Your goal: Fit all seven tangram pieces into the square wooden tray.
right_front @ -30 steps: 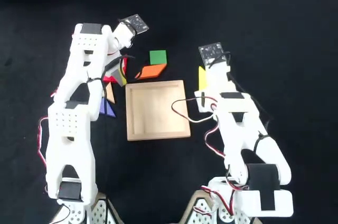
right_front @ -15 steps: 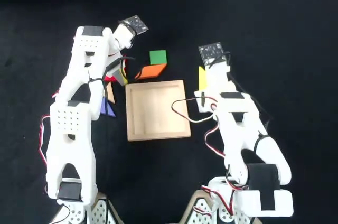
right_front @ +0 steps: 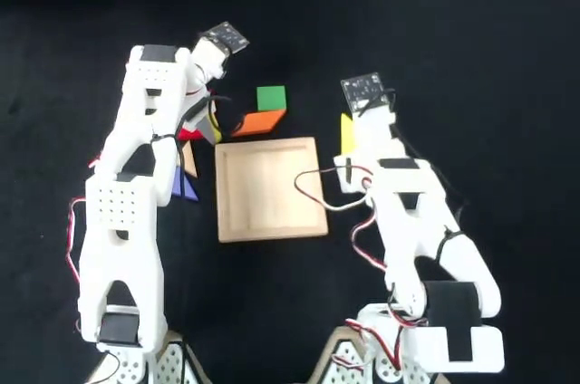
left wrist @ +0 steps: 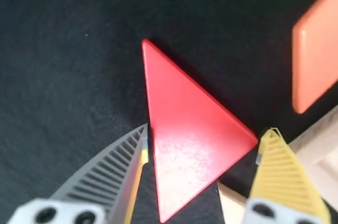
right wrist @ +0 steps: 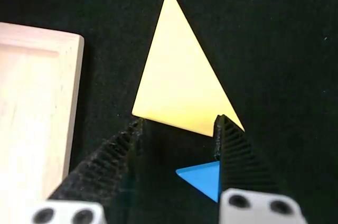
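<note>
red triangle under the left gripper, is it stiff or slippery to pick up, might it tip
The red triangle looks like a rigid flat slab with crisp edges, so it probably won't bend. Its glossy face suggests it may slip when pinched. Lying flat on the black table, it seems unlikely to roll or tip.

A wooden tray [right_front: 270, 187] sits between two white arms [right_front: 122, 212] on a black table [right_front: 507, 85]. A green square [right_front: 271, 98] and an orange piece [right_front: 259, 122] lie just beyond it, and a yellow triangle [right_front: 346, 133] lies beside one arm.
</note>
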`<state>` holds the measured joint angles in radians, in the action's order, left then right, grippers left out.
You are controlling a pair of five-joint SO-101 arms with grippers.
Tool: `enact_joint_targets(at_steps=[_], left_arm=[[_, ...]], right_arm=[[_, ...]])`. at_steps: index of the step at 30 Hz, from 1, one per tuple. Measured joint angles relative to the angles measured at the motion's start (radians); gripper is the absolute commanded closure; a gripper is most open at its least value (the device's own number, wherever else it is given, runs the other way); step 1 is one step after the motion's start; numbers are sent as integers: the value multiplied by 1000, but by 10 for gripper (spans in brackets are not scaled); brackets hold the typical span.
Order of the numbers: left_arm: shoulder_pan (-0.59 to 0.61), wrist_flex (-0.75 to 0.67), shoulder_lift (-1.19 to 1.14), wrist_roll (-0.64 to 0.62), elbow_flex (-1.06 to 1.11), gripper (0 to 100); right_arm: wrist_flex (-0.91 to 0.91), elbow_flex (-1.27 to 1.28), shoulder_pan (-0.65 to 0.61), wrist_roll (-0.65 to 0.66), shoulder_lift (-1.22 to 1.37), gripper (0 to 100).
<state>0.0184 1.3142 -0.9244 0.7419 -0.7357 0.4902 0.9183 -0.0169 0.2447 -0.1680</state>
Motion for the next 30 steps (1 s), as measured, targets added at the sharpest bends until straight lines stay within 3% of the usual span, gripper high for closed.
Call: enact_joint_targets(at_steps=[9, 19, 26, 30], left_arm=[[0, 0, -3, -103, 0, 678], [0, 0, -5, -114, 0, 684], [-5, 0, -5, -66, 0, 829], [-8, 2, -5, -49, 0, 845]], right_arm=[[0, 0, 0, 0, 0, 787], [0, 0, 0, 0, 0, 787], [0, 0, 0, 0, 0, 787], [-9, 0, 0, 0, 0, 787]])
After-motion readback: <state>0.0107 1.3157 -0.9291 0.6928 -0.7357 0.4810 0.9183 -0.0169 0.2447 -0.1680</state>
